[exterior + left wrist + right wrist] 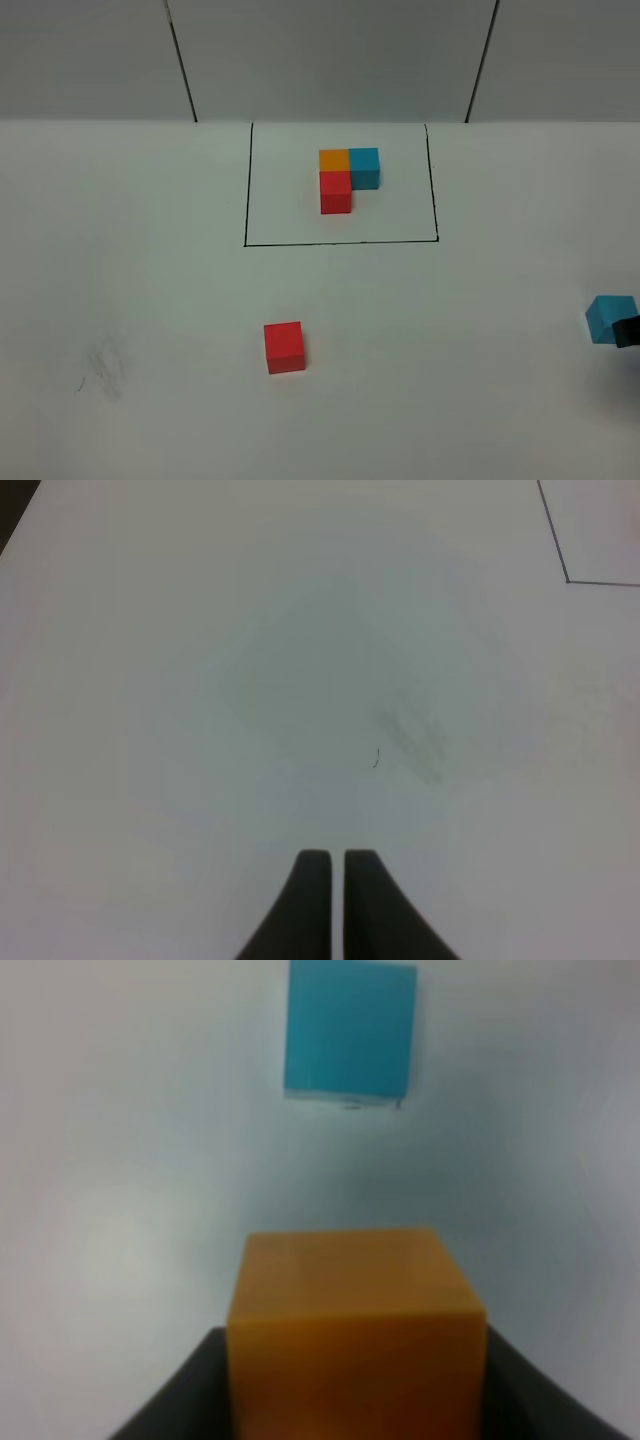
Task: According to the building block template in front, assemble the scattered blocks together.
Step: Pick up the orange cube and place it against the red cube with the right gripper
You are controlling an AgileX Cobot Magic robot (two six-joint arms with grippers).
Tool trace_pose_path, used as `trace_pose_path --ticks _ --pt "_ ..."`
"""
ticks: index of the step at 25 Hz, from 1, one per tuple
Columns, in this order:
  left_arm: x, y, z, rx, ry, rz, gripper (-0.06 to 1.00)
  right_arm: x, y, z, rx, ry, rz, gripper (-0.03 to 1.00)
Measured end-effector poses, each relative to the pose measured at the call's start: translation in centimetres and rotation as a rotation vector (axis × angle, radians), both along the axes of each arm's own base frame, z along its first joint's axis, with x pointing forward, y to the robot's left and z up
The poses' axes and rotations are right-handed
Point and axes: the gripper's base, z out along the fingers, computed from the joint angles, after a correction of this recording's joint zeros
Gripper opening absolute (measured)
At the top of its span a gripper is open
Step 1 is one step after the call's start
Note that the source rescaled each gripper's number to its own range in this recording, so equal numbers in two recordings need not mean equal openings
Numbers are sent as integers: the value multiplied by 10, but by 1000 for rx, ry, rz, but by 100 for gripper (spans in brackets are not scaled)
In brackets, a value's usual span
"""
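The building block template (340, 175), an L of orange, blue and red cubes, sits inside a black-lined rectangle at the back centre. Of the scattered blocks, the red cube (284, 346) lies alone in front of the frame. The light blue cube (608, 317) lies at the far right edge, also seen in the right wrist view (350, 1030). My right gripper (355, 1385) is shut on the orange cube (355, 1330), just short of the blue cube; only a black tip (628, 331) shows in the high view. My left gripper (335, 865) is shut and empty over bare table.
The black frame line (340, 242) borders the template; one corner of it (567, 580) shows in the left wrist view. A faint grey smudge (105, 370) marks the white table at the front left, also in the left wrist view (410, 735).
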Motion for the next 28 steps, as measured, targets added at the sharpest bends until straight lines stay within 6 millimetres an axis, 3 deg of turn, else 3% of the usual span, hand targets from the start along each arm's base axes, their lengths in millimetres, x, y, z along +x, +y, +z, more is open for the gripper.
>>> trace_pose_path --ticks 7,16,28 --pt "0 0 0 0 0 0 0 -17 14 40 12 -96 78 58" --pt "0 0 0 0 0 0 0 -16 31 58 -47 -139 325 58" --pt "0 0 0 0 0 0 0 -19 42 62 -266 -142 886 58"
